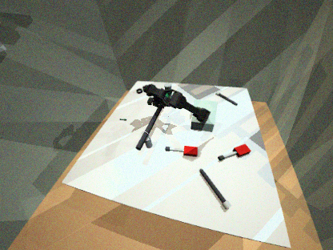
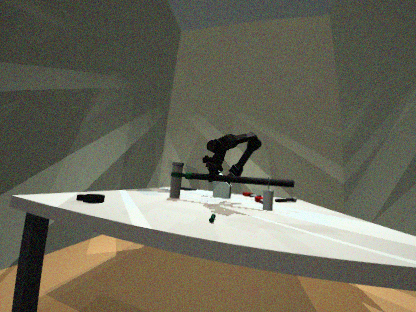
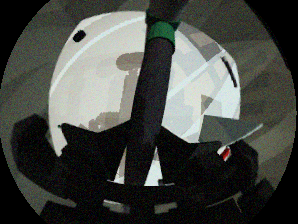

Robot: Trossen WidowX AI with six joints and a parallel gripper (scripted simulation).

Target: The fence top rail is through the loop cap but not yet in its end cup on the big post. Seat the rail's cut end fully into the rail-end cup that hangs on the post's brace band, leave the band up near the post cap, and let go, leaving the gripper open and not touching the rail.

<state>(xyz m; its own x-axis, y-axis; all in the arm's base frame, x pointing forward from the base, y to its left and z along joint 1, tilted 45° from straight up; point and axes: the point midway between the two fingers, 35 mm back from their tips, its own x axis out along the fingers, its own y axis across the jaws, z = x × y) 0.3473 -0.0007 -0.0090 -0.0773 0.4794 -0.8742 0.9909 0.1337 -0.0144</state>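
The dark rail spans from the big post to the short post, nearly level. The loop cap shows only as a thin ring around the rail. The green rail-end cup hangs on the grey big post, a little below its cap. The rail's far end meets the cup's mouth; how deep it sits inside is hidden. My gripper is shut on the rail, a short way from the cup.
A pale green box stands beside the arm. Two red-ended tools and a dark bar lie toward the front. Another dark bar lies at the back right. A black ring and a small green piece lie on the left.
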